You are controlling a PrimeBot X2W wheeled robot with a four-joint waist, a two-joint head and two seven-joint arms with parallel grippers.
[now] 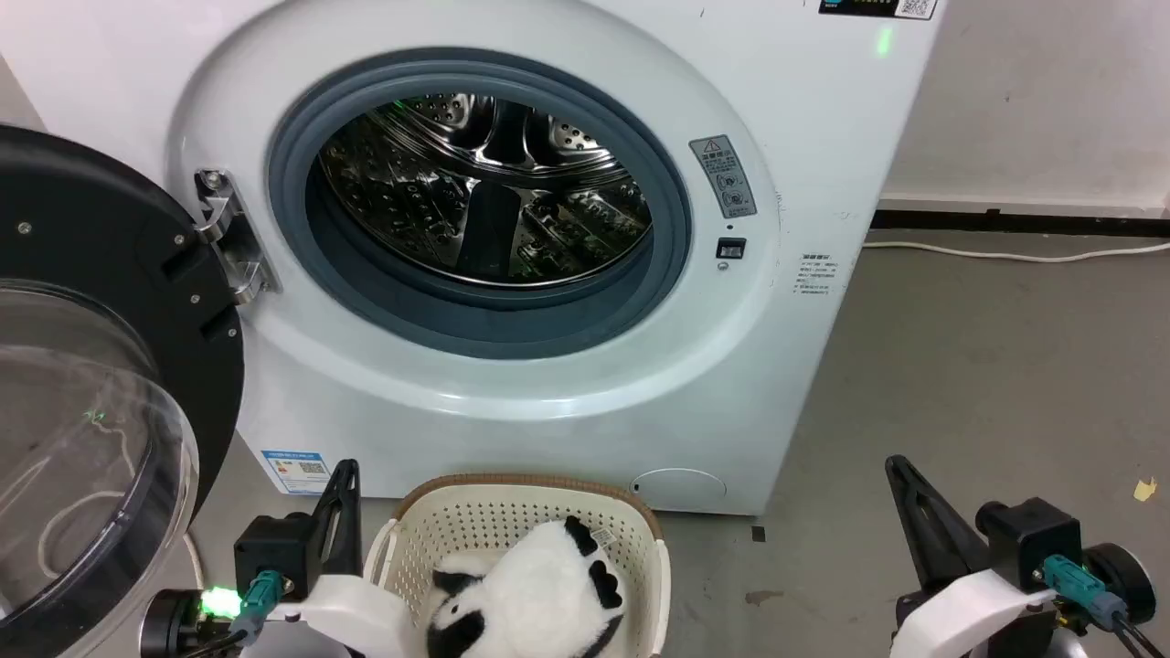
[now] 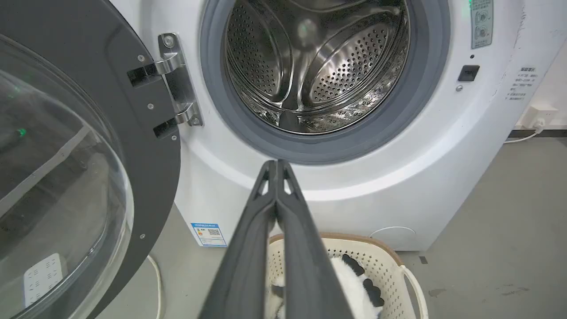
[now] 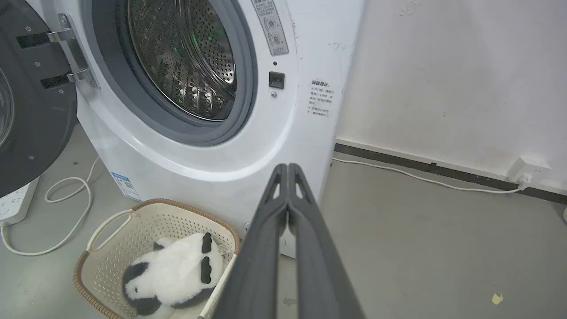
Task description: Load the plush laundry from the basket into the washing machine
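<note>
The panda-like plush laundry lies in the cream basket on the floor in front of the washing machine. The washer's door stands swung open to the left, and the steel drum is bare. My left gripper is shut on nothing, just left of the basket. My right gripper is shut on nothing, well right of the basket above the floor.
A white cable and a power strip lie on the grey floor under the open door. Another cable runs along the wall's dark skirting to the right. Open floor lies right of the washer.
</note>
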